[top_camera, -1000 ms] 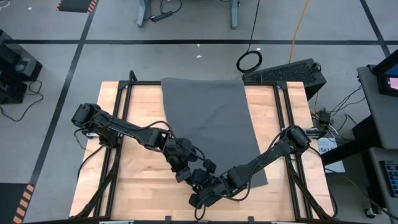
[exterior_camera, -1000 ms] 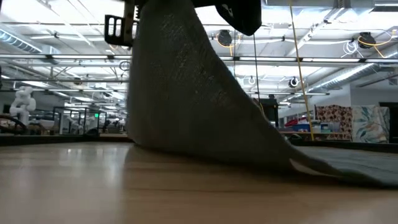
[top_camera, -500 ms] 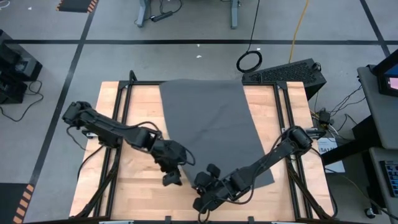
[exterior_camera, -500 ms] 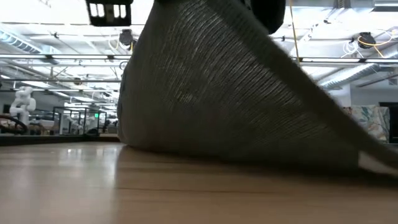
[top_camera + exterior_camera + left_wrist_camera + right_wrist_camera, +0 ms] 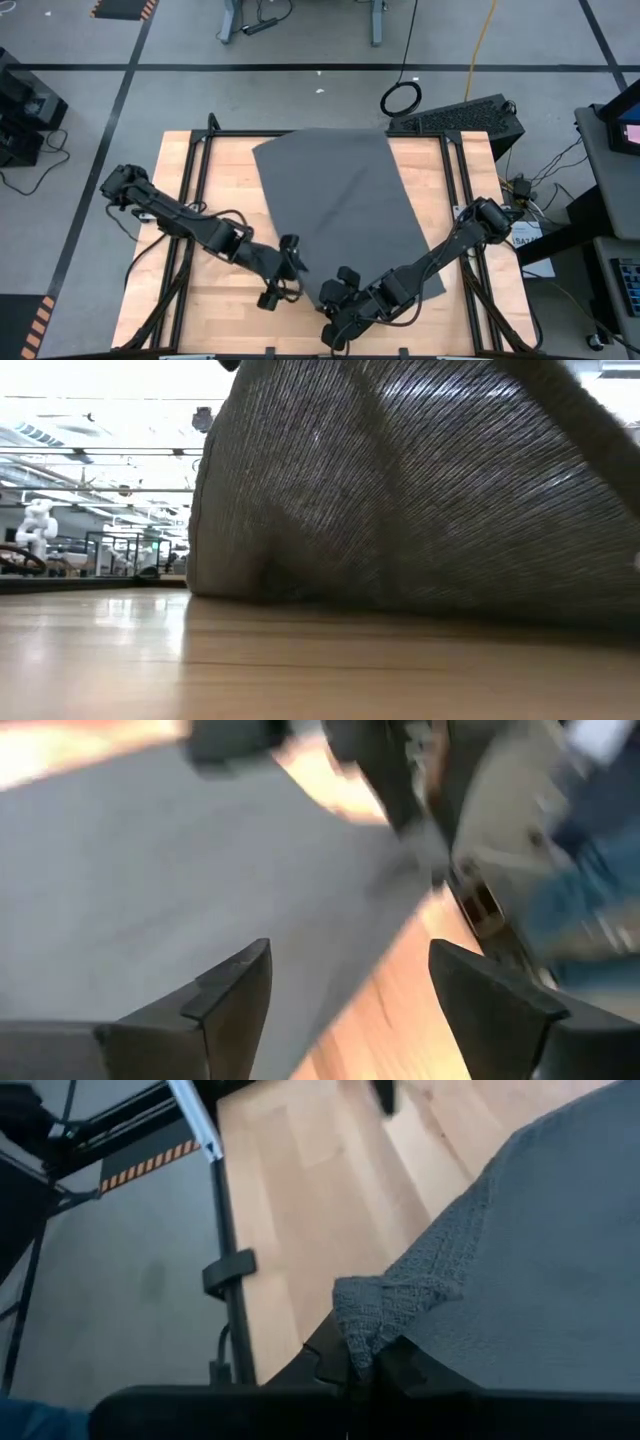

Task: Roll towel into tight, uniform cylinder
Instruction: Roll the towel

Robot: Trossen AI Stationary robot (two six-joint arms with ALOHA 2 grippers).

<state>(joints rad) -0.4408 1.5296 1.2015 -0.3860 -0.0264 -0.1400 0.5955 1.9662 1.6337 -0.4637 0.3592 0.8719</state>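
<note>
Your towel [image 5: 345, 205] is lying on the table [image 5: 215, 310] with its near end lifted, long axis running from the far edge toward the near right, slightly skewed. Right gripper [image 5: 365, 1370] is pinching the near corner, fingers clamped on cloth. Left gripper [image 5: 350, 990] is hanging spread wide, holding nothing, just beside the towel's near left edge.

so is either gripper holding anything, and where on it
The right gripper pinches the towel by a near corner. The left gripper is open, holding nothing.
</note>
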